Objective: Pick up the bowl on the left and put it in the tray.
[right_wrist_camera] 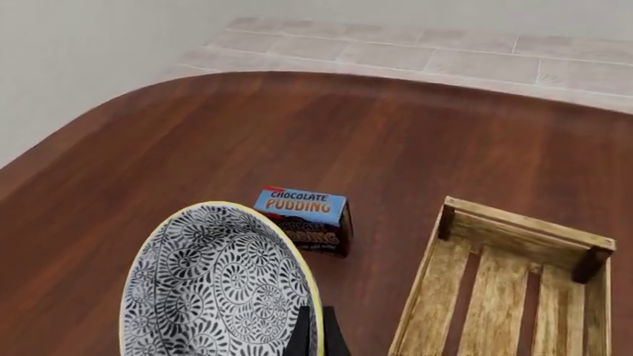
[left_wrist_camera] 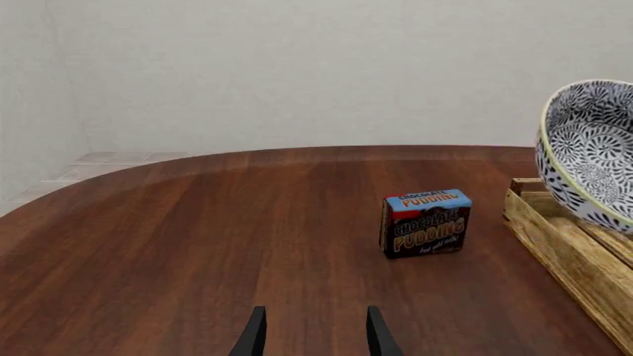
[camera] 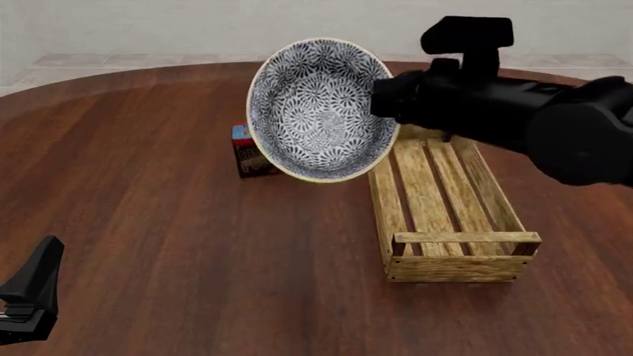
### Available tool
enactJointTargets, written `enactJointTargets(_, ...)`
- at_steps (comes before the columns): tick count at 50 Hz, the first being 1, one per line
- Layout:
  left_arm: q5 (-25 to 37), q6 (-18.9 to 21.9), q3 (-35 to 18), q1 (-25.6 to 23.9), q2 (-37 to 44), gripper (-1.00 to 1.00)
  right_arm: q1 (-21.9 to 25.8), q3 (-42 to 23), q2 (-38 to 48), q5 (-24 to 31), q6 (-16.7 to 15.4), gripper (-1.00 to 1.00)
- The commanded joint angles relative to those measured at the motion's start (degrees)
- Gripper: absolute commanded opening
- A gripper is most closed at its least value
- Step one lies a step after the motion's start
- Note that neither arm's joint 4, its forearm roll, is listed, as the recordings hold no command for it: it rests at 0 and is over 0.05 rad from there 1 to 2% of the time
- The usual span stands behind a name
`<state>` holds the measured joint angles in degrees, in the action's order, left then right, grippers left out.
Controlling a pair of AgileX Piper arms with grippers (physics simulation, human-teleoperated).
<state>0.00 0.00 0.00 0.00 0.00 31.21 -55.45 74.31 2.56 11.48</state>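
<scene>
Carry phase. My right gripper [right_wrist_camera: 313, 331] is clamped on the rim of the bowl [camera: 319, 110], which hangs tilted on its side in the air, clear of the table [camera: 178, 222]. The tray [camera: 445, 208] lies below and just beside the gripper, slats bare. A pudding box [left_wrist_camera: 426, 222] stands on the bowl's far side from the tray. My left gripper [left_wrist_camera: 311, 334] idles low, fingers apart, holding nothing. Pickup is done; I judge that shifting over the tray, lowering and release remain.
</scene>
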Motion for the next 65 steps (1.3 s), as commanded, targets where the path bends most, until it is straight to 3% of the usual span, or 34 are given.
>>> enactJointTargets(1,0.0,0.0,0.0,0.0,0.0,1.0,-1.92,-0.12,-2.15,0.88,0.09,-1.0)
enactJointTargets(19,0.0,0.0,0.0,0.0,0.0,1.0,-9.07,2.12,-5.43,0.55,0.56,-1.0)
enactJointTargets(40,0.0,0.0,0.0,0.0,0.0,1.0,-12.53,3.51,-2.48,-2.1,2.43,-1.0)
enactJointTargets(51,0.0,0.0,0.0,0.0,0.0,1.0,-17.81,5.0,-3.71,-2.33,5.8,-1.0)
enactJointTargets(65,0.0,0.0,0.0,0.0,0.0,1.0,-19.4,5.76,-6.41,-0.81,6.98,-1.0)
